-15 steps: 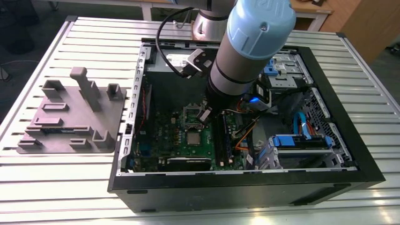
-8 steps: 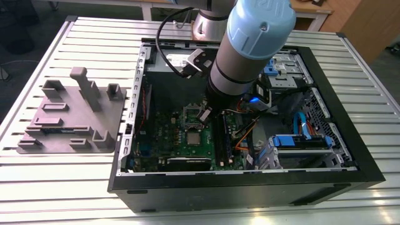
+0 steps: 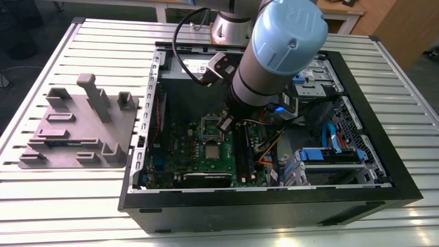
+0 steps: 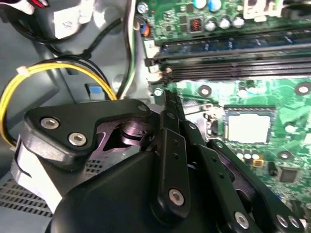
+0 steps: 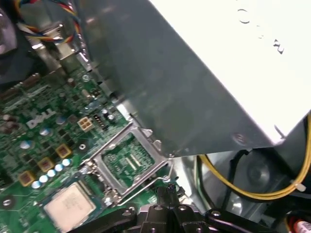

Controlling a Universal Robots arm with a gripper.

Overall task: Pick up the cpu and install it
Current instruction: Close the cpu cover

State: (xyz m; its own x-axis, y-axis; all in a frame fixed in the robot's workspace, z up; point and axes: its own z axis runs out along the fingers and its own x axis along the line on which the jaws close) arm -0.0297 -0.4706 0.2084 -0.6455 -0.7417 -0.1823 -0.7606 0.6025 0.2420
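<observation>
The cpu [image 3: 213, 152], a small silver square with a pale rim, lies flat in its socket on the green motherboard [image 3: 180, 146] inside the open computer case [image 3: 274, 200]. Both wrist views show it too: cpu [image 4: 249, 127], cpu [image 5: 70, 206]. Beside it the socket's metal retention frame [image 5: 129, 162] lies swung open. My gripper [image 3: 225, 124] hangs low over the board next to that frame, a short way from the cpu. Its thin fingertips [image 4: 167, 97] are shut together with nothing between them, their tips [image 5: 167, 190] close to the frame's edge.
A grey power supply box with a white label [image 5: 218, 73] looms close beside the gripper. Yellow cables [image 4: 58, 70] and memory slots [image 4: 233, 53] lie nearby. Blue drive brackets [image 3: 329, 154] fill the case's right side. A grey fixture plate [image 3: 75, 128] sits on the slatted table at the exterior view's left.
</observation>
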